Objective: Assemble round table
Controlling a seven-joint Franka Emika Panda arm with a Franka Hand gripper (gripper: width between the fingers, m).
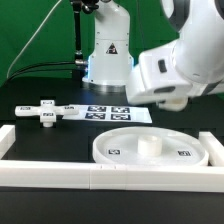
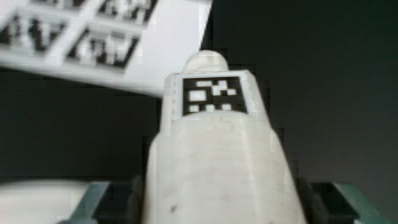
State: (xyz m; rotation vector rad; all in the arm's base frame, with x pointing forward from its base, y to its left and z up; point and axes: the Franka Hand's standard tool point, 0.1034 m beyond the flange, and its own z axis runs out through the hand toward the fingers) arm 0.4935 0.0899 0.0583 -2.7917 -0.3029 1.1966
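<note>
In the wrist view my gripper [image 2: 217, 202] is shut on the white cylinder leg [image 2: 217, 150], which carries a black-and-white tag [image 2: 214, 93] near its far end. A dark finger [image 2: 103, 202] shows on each side of the leg. In the exterior view the large rimmed disc [image 1: 120, 152] lies flat at the front with a short raised stub [image 1: 148, 143] at its centre. The cross-shaped piece [image 1: 45, 112] lies on the table at the exterior view's left. My arm's white wrist [image 1: 168, 70] hangs above the disc's right side and hides most of the fingers and the leg.
The marker board [image 1: 115, 113] lies flat behind the disc and also shows in the wrist view [image 2: 98, 35]. A long white border rail [image 1: 100, 178] runs along the front, with another rail [image 1: 5, 140] at the left. The robot base [image 1: 108, 55] stands at the back.
</note>
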